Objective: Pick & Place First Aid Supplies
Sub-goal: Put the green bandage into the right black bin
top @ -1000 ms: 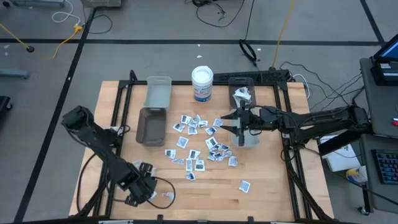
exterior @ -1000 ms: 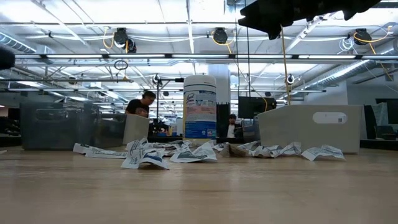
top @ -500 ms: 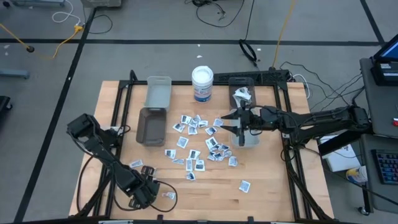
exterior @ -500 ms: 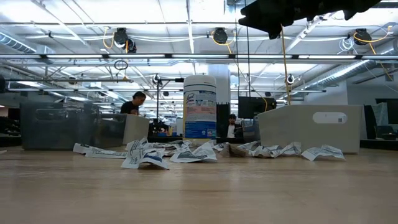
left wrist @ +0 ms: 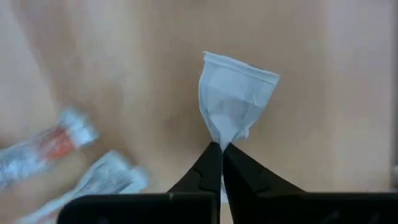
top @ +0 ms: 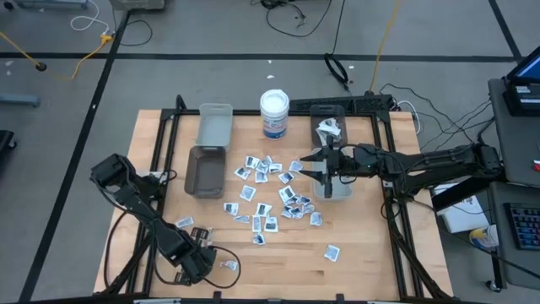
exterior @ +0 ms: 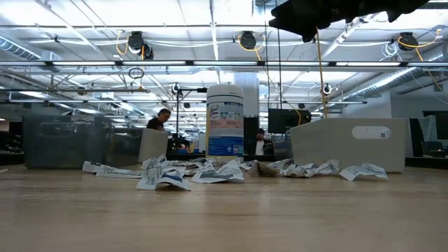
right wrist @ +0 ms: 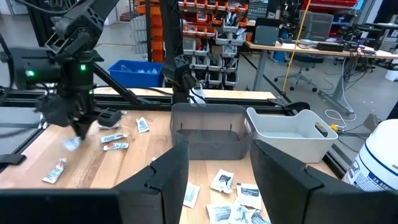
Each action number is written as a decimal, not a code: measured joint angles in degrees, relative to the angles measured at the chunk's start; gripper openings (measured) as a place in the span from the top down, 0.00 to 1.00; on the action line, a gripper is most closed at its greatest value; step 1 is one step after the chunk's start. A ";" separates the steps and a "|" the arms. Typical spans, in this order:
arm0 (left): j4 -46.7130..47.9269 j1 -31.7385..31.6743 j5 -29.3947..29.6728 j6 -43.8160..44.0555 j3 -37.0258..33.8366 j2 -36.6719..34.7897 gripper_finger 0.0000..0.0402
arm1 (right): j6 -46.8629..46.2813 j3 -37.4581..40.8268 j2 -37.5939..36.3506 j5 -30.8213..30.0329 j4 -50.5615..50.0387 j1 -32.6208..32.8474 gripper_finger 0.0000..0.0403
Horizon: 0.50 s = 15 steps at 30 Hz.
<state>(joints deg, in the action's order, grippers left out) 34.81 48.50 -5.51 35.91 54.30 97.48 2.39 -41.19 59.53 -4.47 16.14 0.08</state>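
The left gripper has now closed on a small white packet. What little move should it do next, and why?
Probably a short lift straight up. The left gripper pinches the white packet by one corner only, near the table's front edge, with the grey bin farther off. Raising it first would test that thin grip.

Grey floor w/ cables, ceiling lamps, parts shelves, desks.

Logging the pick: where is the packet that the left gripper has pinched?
Near the table's front-left edge in the high view, the white packet sits pinched in the left gripper, beside loose strips.
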 joint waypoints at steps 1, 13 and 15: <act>-1.27 -0.06 0.75 -0.80 0.00 -0.79 0.98 | 0.00 0.00 0.00 0.01 0.17 0.00 0.59; -5.97 -3.28 32.33 -9.72 0.02 -15.72 0.99 | 1.84 0.02 -0.45 0.00 0.30 0.00 0.59; -6.77 -4.43 37.74 -10.75 0.02 -17.93 1.00 | 1.66 0.02 -0.46 0.02 0.66 0.00 0.59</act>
<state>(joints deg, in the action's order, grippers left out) 28.04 44.07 32.23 25.16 54.33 79.55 4.06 -41.17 59.07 -4.45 16.81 0.08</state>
